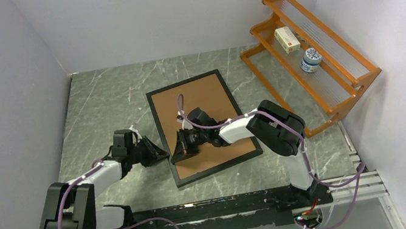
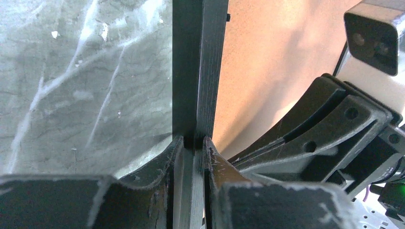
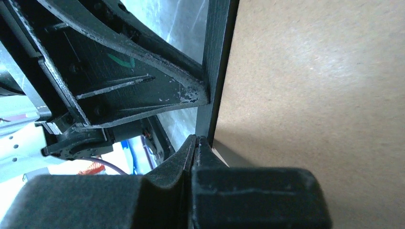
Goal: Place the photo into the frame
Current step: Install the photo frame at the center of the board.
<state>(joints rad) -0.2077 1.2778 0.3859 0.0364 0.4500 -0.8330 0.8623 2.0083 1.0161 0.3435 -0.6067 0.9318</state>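
Thin black rectangular picture frame flat, brown backing board up. Left gripper clamps frame's left rail, likely steadying. Right gripper pinched closed at rail's inner seam, likely prying. Sunflower photo unseen.

1. The frame lies flat on the marble table, brown back up.
2. Left gripper is at the frame's left edge, with the right gripper just inside it, low over the brown back.
3. Orange rack stands far right, holding a white box and a blue-patterned jar.
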